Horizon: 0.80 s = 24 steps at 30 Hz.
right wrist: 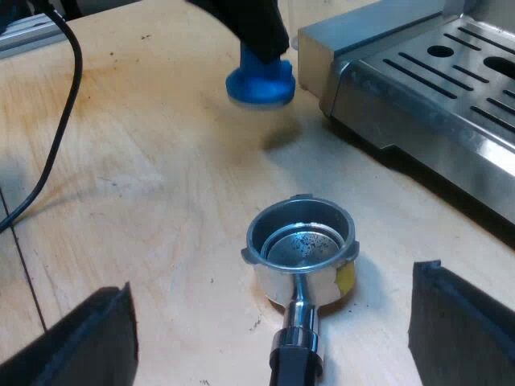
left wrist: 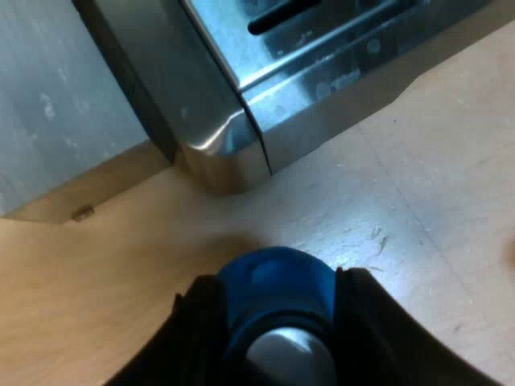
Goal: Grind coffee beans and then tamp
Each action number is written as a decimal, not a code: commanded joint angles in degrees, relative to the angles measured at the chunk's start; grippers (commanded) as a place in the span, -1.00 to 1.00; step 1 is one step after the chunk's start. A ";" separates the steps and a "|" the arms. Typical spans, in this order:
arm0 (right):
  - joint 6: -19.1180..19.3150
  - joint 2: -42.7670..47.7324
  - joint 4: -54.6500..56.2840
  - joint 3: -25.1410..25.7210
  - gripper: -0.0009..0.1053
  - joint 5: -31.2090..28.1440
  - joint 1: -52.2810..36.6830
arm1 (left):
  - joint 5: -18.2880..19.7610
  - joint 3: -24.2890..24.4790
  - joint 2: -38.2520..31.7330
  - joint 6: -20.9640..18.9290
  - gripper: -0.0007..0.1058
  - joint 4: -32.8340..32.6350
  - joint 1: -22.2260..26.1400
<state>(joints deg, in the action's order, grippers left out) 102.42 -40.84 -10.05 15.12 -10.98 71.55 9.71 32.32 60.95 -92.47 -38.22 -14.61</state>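
Table (right wrist: pixel 145 201) bare around holder (right wrist: pixel 300 241); machine (right wrist: pixel 434 88) stands near tamper (right wrist: pixel 259 80).

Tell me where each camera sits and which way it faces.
Left wrist view: rides the left arm, looks down past the left jaws, shut on the blue tamper, to a corner of the espresso machine on the table.
Right wrist view: rides the right arm, looks down between the open right jaws at the metal holder lying on the table.
Shared: blue tamper, espresso machine, table.
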 commanded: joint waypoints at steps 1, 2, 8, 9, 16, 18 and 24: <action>0.70 0.38 -0.45 -0.04 0.34 0.02 0.12 | -0.26 -3.49 -0.63 -0.06 -0.98 5.34 -0.05; 0.70 0.38 -0.45 -0.04 0.34 0.02 0.12 | -0.26 -4.66 -0.65 -0.06 -0.98 6.63 -0.05; 0.70 0.38 -0.45 -0.04 0.34 0.02 0.12 | -1.03 -6.70 -0.64 -0.06 -0.98 11.67 -0.05; 0.70 0.38 -0.45 -0.04 0.34 0.02 0.12 | -1.31 -6.67 -0.23 -0.06 -0.98 12.07 -0.05; 0.70 0.38 -0.45 -0.04 0.34 0.02 0.12 | -1.33 -6.67 5.29 -0.06 -0.89 12.59 -0.05; 0.70 0.38 -0.45 -0.04 0.34 0.02 0.12 | -1.33 -6.67 6.35 -0.06 -0.60 12.47 -0.05; 0.70 0.38 -0.45 -0.04 0.34 0.02 0.12 | -0.70 -6.67 6.39 -0.06 0.31 12.36 -0.05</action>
<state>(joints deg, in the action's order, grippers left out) 102.42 -40.84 -10.05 15.12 -10.98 71.55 9.33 26.10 67.01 -92.47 -25.06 -14.61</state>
